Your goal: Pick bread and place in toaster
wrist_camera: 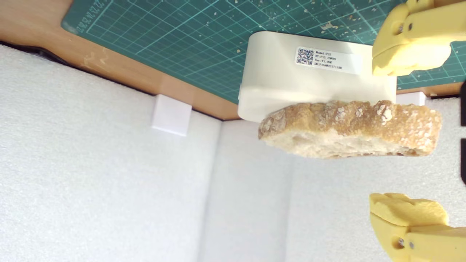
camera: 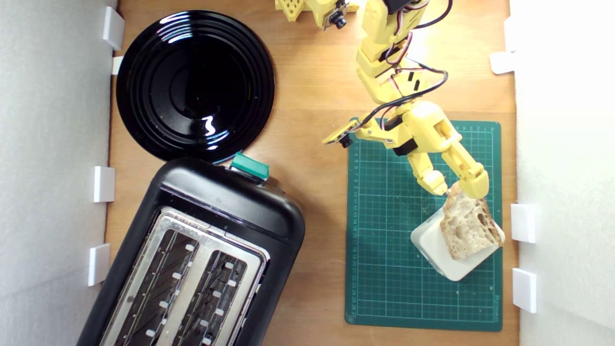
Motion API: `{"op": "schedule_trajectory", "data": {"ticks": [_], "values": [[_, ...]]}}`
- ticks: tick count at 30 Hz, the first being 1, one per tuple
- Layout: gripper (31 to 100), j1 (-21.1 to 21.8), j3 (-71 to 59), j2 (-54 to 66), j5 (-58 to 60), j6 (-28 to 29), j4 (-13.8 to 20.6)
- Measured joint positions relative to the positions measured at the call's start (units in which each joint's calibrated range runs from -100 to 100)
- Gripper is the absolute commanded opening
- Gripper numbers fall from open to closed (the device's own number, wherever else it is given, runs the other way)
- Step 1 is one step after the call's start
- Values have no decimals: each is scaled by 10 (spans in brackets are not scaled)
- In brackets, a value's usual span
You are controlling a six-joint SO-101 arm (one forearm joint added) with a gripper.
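A yellow gripper (camera: 455, 189) is reaching down over the right side of the exterior view, its two fingers spread apart and holding nothing. The fingertips are sitting at the upper end of the bread (camera: 467, 225), one to either side of that end. In the wrist view the gripper (wrist_camera: 407, 138) is showing a wide gap between its fingers, with the bread (wrist_camera: 349, 129) lying across that gap and neither finger pressing on it; whether a tip is brushing the crust cannot be told.

The bread is a rustic slice with pale, holey crumb and a tan crust. It is resting on top of a cream rounded block (camera: 435, 247), leaning over the block's right-hand edge in the exterior view. The wrist view is showing a small printed label on the side of the block (wrist_camera: 284, 80).

The block is standing on a green cutting mat (camera: 384, 240) marked with a grid and scattered with crumbs. The mat is lying on a wooden table (camera: 312, 96).

Well apart from the bread, at the exterior view's lower left, a black toaster (camera: 202, 259) is lying with its two slots facing the camera, a silver top plate around them and a green lever (camera: 250, 166) at its upper end. Just beyond the lever, a round black plate (camera: 194, 84) is sitting at the upper left.

White foam walls (camera: 48, 192) are lining both sides of the table.
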State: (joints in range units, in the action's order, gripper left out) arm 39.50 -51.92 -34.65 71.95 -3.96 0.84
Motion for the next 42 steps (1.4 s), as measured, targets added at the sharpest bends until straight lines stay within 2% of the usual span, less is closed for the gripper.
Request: {"op": "schedule_trajectory", "data": {"ticks": [27, 33, 42], "values": [[969, 1, 67, -45, 0, 0, -1], [848, 2, 67, -45, 0, 0, 6], [757, 3, 67, -45, 0, 0, 0]]}}
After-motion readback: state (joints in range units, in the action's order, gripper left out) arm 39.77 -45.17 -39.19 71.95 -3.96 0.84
